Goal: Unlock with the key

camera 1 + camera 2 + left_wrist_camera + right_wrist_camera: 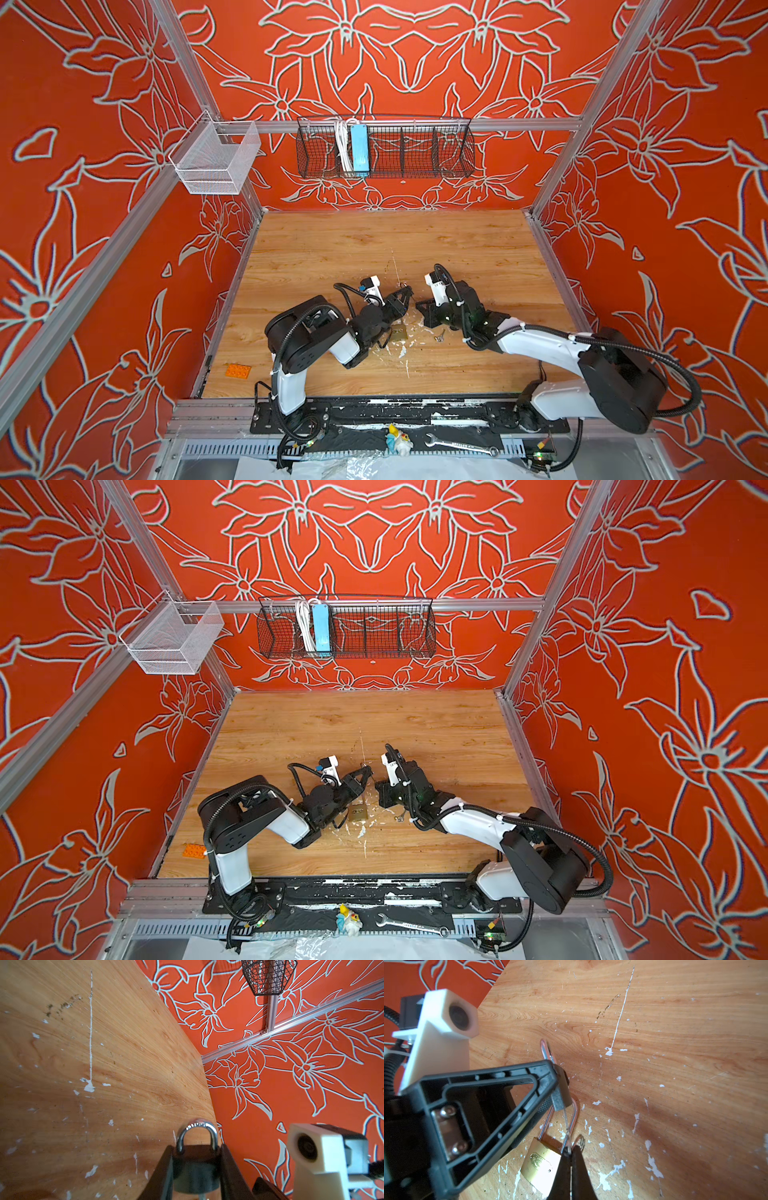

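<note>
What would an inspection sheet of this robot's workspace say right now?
Surface: wooden tabletop, scuffed, white flecks, one long scratch.
Job's things: small padlock gripped; key, edge-on, seems to reach its underside; brass padlock and spare key lie on the tabletop.
Clutter: orange toy brick by the tabletop's left edge; wrench and toy figure in front of the arms' bases.
Grippers: left gripper shut on the small padlock; right gripper shut on the key.
Cables: black hoses along both arms; white cord and blue power strip in the black wire basket.
Surroundings: orange floral walls, aluminium frame, white mesh basket.
</note>
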You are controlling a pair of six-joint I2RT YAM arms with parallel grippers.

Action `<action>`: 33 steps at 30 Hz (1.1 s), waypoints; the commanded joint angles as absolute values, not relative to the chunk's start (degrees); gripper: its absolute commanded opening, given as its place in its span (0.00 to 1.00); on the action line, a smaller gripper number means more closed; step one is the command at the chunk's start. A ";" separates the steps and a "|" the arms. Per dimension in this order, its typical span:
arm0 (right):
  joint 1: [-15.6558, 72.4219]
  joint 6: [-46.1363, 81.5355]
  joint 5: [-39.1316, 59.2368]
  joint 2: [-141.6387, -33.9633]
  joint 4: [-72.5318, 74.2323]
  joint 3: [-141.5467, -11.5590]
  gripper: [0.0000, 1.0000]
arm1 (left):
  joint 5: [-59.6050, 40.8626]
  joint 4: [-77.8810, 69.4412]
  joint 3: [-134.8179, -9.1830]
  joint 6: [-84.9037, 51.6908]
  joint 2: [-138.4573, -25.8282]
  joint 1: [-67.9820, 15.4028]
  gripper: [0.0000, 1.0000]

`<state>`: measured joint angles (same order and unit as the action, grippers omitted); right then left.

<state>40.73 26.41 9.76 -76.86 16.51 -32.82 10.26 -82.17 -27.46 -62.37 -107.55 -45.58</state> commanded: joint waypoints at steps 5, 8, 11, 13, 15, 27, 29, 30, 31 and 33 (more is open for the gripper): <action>41.35 26.14 10.40 -70.65 26.85 -33.89 0.00 | 0.61 -81.34 -28.98 -60.42 -109.83 -50.27 0.00; 40.70 26.45 10.66 -69.40 26.81 -34.01 0.00 | -0.73 -81.38 -29.59 -60.12 -110.21 -50.32 0.00; 40.19 26.29 10.82 -68.58 26.17 -34.28 0.00 | -1.61 -81.33 -29.88 -59.74 -110.39 -50.36 0.00; 40.07 25.81 10.81 -68.09 26.15 -34.31 0.00 | -2.17 -81.30 -30.12 -59.43 -110.69 -50.36 0.00; 39.99 25.32 10.96 -67.61 25.52 -34.69 0.00 | -2.15 -80.44 -30.36 -58.64 -110.63 -50.54 0.00; 39.99 25.68 12.17 -66.26 24.08 -35.94 0.00 | 5.40 -72.91 -31.09 -52.74 -109.15 -52.91 0.00; 39.94 25.99 11.74 -65.58 24.43 -35.54 0.00 | 4.92 -73.71 -31.29 -52.82 -109.53 -53.00 0.00; 39.99 26.02 11.60 -65.29 24.65 -35.57 0.00 | 4.74 -75.13 -31.19 -53.24 -110.06 -53.15 0.00; 39.98 25.85 11.39 -64.84 24.00 -35.73 0.00 | 4.75 -76.38 -30.98 -53.95 -110.52 -53.26 0.00; 39.94 26.45 11.38 -64.45 24.93 -35.13 0.00 | 4.79 -78.66 -30.79 -54.32 -111.27 -53.52 0.00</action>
